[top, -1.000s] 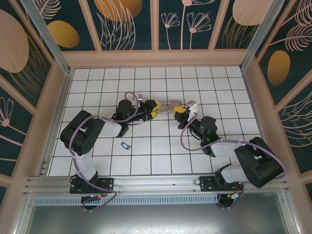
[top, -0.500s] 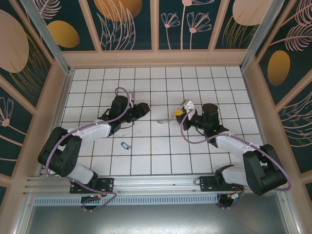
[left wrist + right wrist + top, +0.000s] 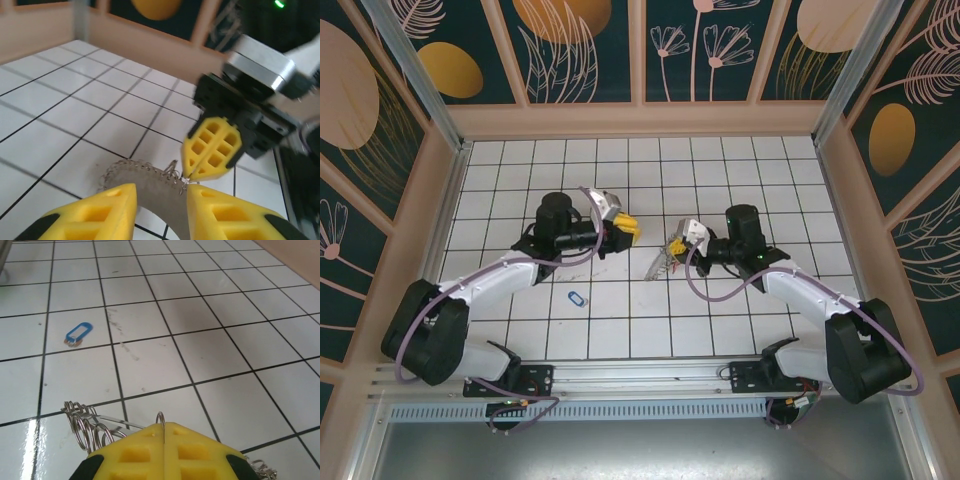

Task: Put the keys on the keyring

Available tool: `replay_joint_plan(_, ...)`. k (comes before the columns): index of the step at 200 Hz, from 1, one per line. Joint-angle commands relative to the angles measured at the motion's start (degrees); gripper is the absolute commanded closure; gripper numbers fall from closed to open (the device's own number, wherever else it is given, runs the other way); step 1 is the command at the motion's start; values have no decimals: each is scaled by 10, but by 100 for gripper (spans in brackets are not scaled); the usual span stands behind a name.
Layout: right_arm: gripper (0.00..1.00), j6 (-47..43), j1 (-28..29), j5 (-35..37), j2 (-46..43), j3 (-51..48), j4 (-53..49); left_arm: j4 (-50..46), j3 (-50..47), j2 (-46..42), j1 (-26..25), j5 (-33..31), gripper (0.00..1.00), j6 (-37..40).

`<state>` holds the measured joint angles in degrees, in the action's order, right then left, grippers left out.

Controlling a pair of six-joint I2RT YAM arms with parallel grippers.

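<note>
– Yellow fingers on the right gripper (image 3: 676,247) look pressed flat together. Are they?
– Yes. They pinch the keyring (image 3: 658,265) at its rim, between the two arms. From the left wrist, the keyring (image 3: 145,177) is a grey-beige band with a bumpy edge, hanging from that closed pinch. I can't tell whether its low end rests on the tiles (image 3: 520,180).
– And the left gripper (image 3: 624,228)?
– Its jaws are partly open with nothing in them. It points at the keyring from near by and seems not to touch it.
– Which step is this, then?
– I'd say the keyring is held ready and no key is in hand yet. The blue key (image 3: 577,298) lies flat on a tile near the left forearm, well apart from both grippers.
– What does the next move need?
– The left gripper would have to go on to the keyring and take hold of it, leaving the blue key where it lies.
– Is anything in the way?
– Nothing stands between them. There are faint scuffs (image 3: 122,335) on the tiles. I can't tell whether any key already hangs among the wire loops (image 3: 82,420).
</note>
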<state>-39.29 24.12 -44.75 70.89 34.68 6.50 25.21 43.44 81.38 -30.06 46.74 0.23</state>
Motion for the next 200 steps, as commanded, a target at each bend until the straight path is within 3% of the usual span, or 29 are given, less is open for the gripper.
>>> replay_joint_plan(1,100,-50,12,-33,0,10,-7,-93,46,47,-14,95,68,181)
replay_joint_plan(74,100,-37,22,-43,11,-12,8,-163,90,146,-43,107,63,300)
replay_joint_plan(122,100,-24,22,-54,14,-16,21,-143,114,172,-44,84,62,312)
replay_joint_plan(159,100,-13,21,-57,8,-21,36,-215,151,202,-44,106,63,363)
replay_joint_plan(200,100,-3,20,-62,1,-26,49,-219,148,210,-44,102,63,364)
